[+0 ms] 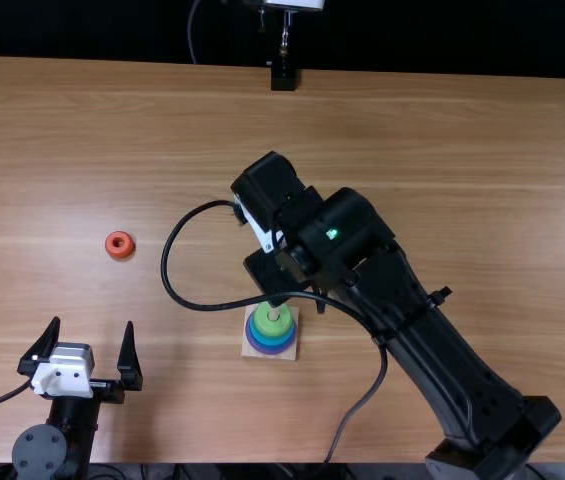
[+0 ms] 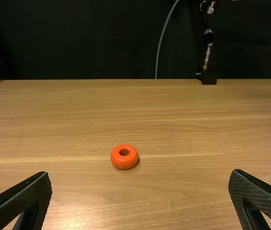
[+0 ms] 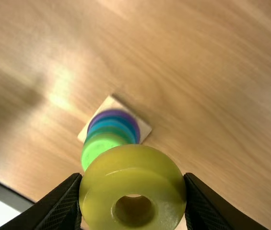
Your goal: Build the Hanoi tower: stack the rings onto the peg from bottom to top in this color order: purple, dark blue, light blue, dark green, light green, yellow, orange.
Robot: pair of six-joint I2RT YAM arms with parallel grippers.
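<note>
The black right arm [image 1: 452, 375] has blocky housings, a green light [image 1: 332, 234] and a black cable [image 1: 167, 262]; the left arm [image 1: 74, 430], a grey disc [image 1: 39, 451]; the left gripper [image 1: 92, 322], tapering, textured black fingers [image 2: 25, 197].

wooden table [image 1: 462, 150] | black block [image 1: 283, 77] at far edge | thin cable [image 2: 160, 38] | dark backdrop [image 2: 77, 38]

Stacked on peg [image 1: 273, 314] of square pale base [image 1: 290, 355], bottom to top: purple [image 3: 113, 113], blue [image 3: 107, 122], dark green [image 3: 116, 131], light green [image 3: 98, 147] | gripped above table [image 1: 442, 150], thick, glossy, hole showing: yellow [image 3: 133, 163] | flat on table, hole up, well apart from base: orange [image 1: 110, 246]
</note>
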